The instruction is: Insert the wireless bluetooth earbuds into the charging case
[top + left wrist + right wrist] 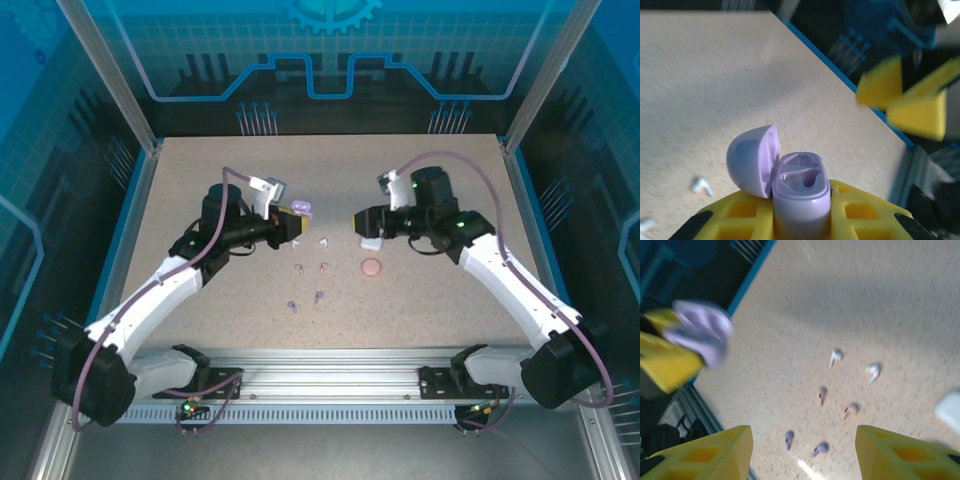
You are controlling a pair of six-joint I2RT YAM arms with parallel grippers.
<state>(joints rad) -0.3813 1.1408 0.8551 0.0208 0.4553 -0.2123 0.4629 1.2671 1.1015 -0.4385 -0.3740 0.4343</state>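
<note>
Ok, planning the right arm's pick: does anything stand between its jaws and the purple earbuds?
Nothing visible. In the right wrist view the purple earbuds lie bare on the table between the open jaws of the right gripper; pink earbuds, white earbuds and white case lie apart.

A speckled beige counter fills the middle of the enclosure, edged along its sides by a narrow blue strip. Slanted aluminium posts rise from its far corners. Behind them stands a translucent blue back panel printed with circuit-like lines and a gear emblem; similar blue panels close the sides. A slotted aluminium rail runs along the near edge. Light falls evenly from above, with soft shadows on the counter.
</note>
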